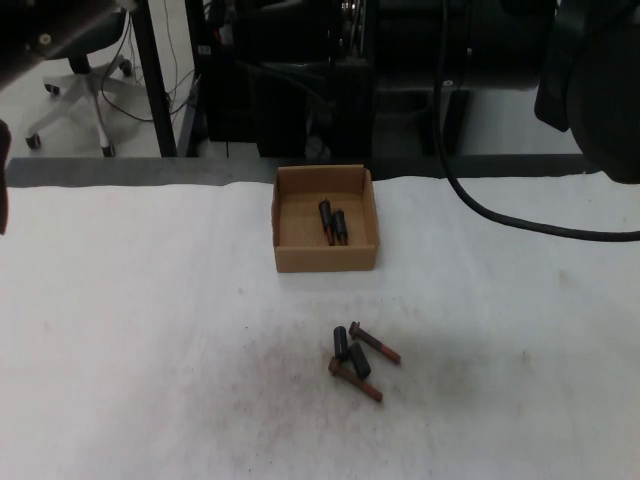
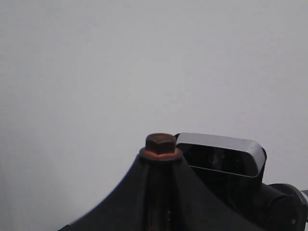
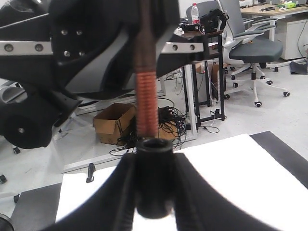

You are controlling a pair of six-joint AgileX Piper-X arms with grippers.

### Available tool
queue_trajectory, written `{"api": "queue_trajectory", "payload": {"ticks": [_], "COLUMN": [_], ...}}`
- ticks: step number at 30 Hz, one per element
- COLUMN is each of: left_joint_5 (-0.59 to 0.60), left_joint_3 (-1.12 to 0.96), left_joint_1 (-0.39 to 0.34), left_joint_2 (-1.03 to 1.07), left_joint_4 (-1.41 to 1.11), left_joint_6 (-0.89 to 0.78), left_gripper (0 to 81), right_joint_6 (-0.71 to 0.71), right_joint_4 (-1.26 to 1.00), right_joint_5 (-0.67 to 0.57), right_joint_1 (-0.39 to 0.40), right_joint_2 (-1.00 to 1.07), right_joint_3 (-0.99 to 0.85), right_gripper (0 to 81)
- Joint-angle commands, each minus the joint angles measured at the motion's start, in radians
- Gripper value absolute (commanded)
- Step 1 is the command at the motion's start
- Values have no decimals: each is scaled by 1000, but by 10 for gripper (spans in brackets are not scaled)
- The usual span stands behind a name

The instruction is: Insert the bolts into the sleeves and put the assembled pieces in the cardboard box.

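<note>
My left gripper (image 2: 160, 166): closed narrow on a rusty bolt (image 2: 160, 144), gripping just under its six-sided head, which stands clear of the tips
My right gripper (image 3: 154, 161): closed on a black sleeve (image 3: 154, 187), whose open mouth pokes out past the tips
Bolt and sleeve: in my right wrist view the bolt, held by the left gripper, lines up with the sleeve, threaded end toward it; the threads reach the sleeve's mouth, but I cannot tell whether the tip is inside
Box (image 1: 325, 262): open cardboard, sitting at the far middle of the desk (image 1: 150, 330), near its far edge
In the box: two joined pieces (image 1: 332, 222) lie side by side, touching, toward the right half of its floor
Loose parts: nearer to me than the box and well apart from it, two spare sleeves (image 1: 341, 342) and two spare bolts (image 1: 378, 343) lie in a small heap, crossing and touching
Desk cover: white, with a dark smudge (image 1: 290, 375) around the heap
Room behind: office chairs (image 3: 250, 53) on a grey floor, and a carton (image 3: 113, 122) on the floor beside a tangle of cables
</note>
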Motion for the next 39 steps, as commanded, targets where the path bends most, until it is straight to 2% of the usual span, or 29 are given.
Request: {"api": "queue_trajectory", "payload": {"ticks": [1, 23, 30, 39], "left_joint_5": [0, -3, -3, -3], "left_joint_3": [-10, -10, -10, -10], "left_joint_1": [-4, -4, -4, -4], "left_joint_2": [-3, -3, -3, -3], "left_joint_4": [37, 60, 60, 60], "left_joint_6": [49, 88, 88, 92], "left_gripper": [0, 0, 0, 0], "right_joint_6": [-4, -4, -4, -4], "right_joint_4": [-6, -6, -6, -9], "right_joint_5": [-7, -7, -7, -38], "right_joint_1": [-4, -4, -35, -35], "right_joint_2": [-2, -2, -2, -2], "right_joint_3": [-3, -3, -3, -3], "right_gripper": [3, 3, 3, 3]}}
